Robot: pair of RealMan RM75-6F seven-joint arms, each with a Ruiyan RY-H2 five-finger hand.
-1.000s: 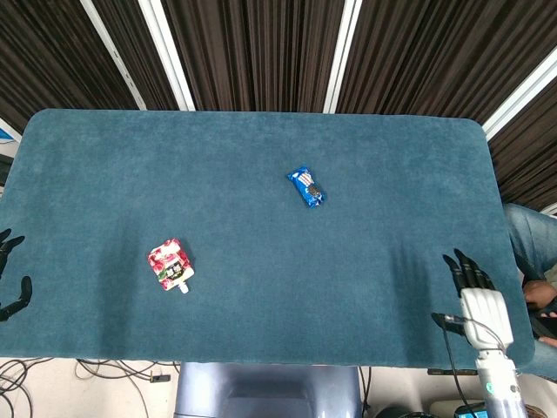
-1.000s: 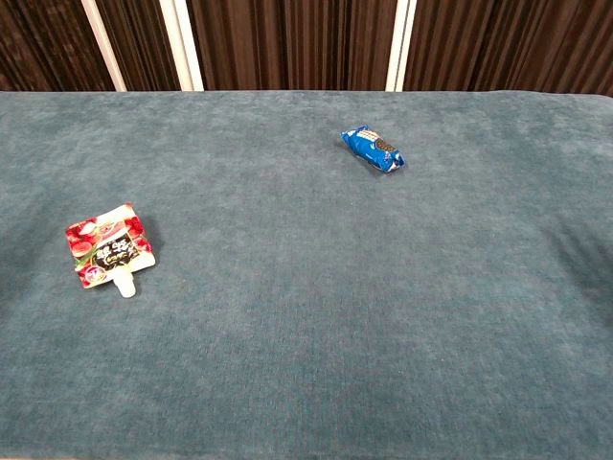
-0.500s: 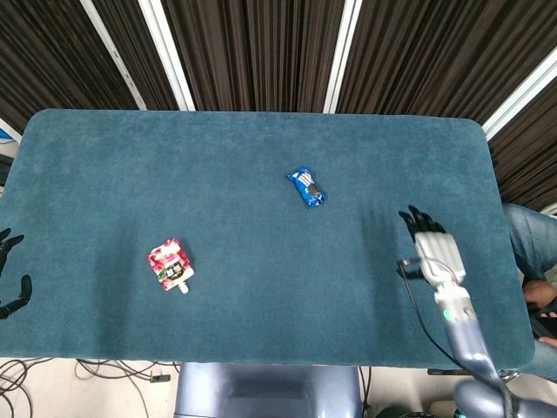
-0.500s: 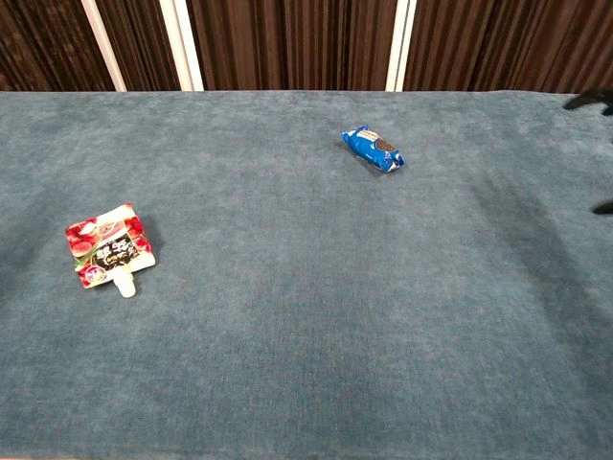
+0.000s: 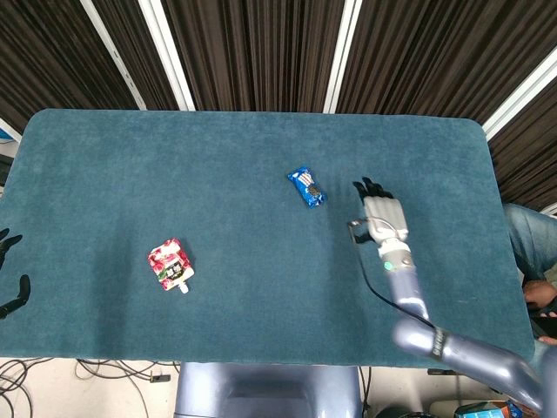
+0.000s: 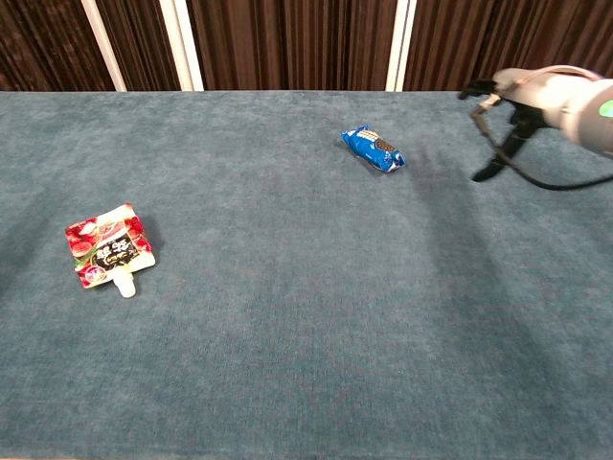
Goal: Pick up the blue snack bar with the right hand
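Blue snack bar [image 5: 306, 187] is the target, but going left to right: the left hand [image 5: 10, 274] hovers over the table's left end, fingers apart, holding nothing. Next is a red-and-white pouch [image 5: 170, 265] lying flat on the teal table [image 5: 261, 305], well apart from everything. Then the snack bar, flat and angled near the middle of the table, a bit toward the far side. Just to its right hovers the right hand [image 5: 381, 215], fingers spread and empty, not touching the wrapper. My worry: the wrapper looks slick and low, so fingers closing from the side could shove it across the cloth instead of gripping it, or just pinch a crinkly end.
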